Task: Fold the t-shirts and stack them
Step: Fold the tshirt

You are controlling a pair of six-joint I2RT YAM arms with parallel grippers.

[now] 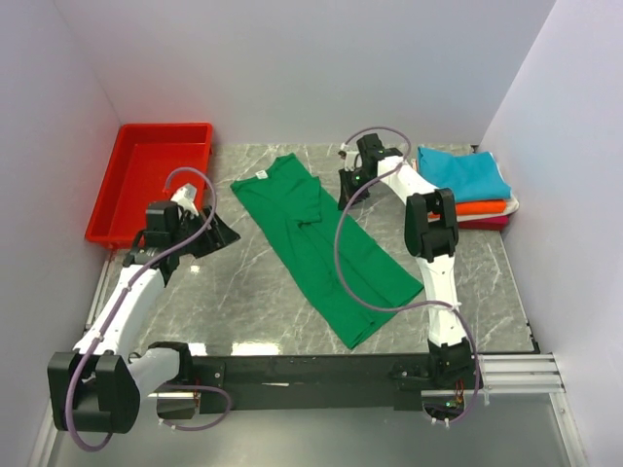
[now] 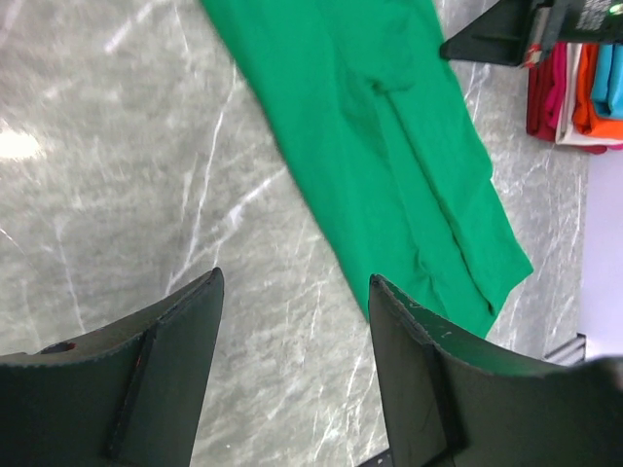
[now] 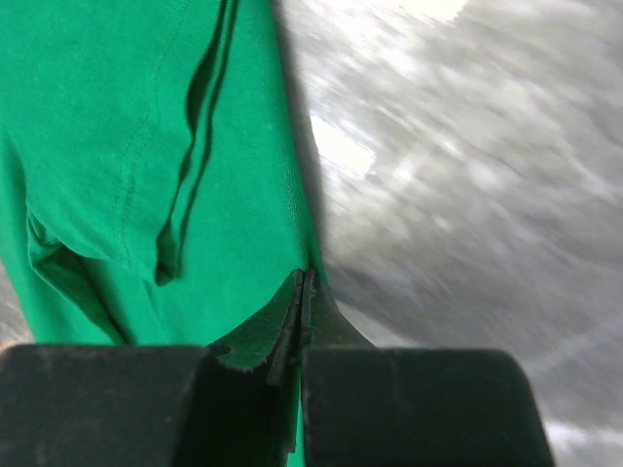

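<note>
Right wrist view: the right gripper (image 3: 304, 292) has its fingers pressed together on the very edge of the green t-shirt (image 3: 146, 146). The shirt lies slantwise across the middle of the bench (image 1: 243, 292), folded narrow. The left gripper (image 2: 294, 282), fingers spread and empty, hangs over bare bench near the left edge. The folded t-shirts (image 1: 465, 175) sit in the far right corner. So little cloth is caught that it may slip free on lifting, and a one-sided pull could skew the fold.

Matt cloth t-shirt (image 1: 302, 224), glossy marble table (image 1: 243, 292)
</note>
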